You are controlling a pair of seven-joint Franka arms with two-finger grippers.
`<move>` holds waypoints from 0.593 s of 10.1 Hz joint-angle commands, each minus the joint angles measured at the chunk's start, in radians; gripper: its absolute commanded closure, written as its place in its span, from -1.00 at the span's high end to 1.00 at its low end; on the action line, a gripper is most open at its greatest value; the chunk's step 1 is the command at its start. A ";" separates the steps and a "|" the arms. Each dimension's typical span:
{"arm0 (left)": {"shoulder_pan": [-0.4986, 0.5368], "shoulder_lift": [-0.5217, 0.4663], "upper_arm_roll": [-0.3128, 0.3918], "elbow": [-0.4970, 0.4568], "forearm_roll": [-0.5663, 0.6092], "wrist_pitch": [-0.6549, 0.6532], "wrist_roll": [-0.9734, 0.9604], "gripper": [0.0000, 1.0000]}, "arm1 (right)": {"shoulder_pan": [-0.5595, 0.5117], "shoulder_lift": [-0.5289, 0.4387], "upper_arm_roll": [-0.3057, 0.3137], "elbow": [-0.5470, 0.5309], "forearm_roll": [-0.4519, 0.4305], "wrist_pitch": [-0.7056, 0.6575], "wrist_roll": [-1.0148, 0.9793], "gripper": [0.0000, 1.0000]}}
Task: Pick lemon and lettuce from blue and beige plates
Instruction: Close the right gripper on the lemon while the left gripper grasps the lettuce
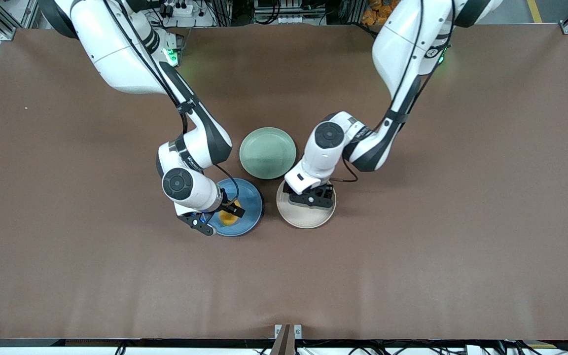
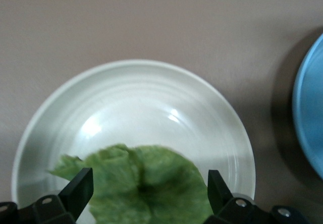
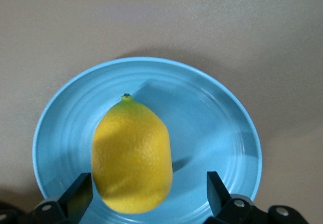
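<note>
Right wrist view: the right hand [image 3: 146, 196], fingers apart, is over the lemon [image 3: 131, 156] on the blue plate [image 3: 212, 123]. It looks firm and smooth; grab its fat middle. The left hand [image 2: 146, 193], fingers apart, is over the soft, floppy lettuce [image 2: 146, 183] on the beige plate [image 2: 131, 98]; pinch its middle.

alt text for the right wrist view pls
A lemon lies on the blue plate, which sits on the brown table. The right pincer hangs open above it, one fingertip beside the lemon, the other over bare plate.

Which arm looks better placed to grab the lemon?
The right. Its gripper hangs open over the blue plate, fingers on either side of the lemon. The left gripper is over the beige plate, astride the lettuce.
</note>
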 commanded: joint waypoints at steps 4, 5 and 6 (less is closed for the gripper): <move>-0.040 0.033 0.033 0.010 0.046 0.002 -0.043 -0.38 | 0.001 0.030 -0.003 0.054 0.017 0.021 0.006 -0.58; -0.040 0.031 0.033 0.013 0.046 -0.006 -0.040 -0.99 | 0.000 0.030 -0.003 0.054 0.017 0.021 0.005 -0.91; -0.040 0.027 0.034 0.015 0.046 -0.029 -0.040 -1.00 | -0.006 0.027 -0.002 0.060 0.019 0.012 0.002 -1.00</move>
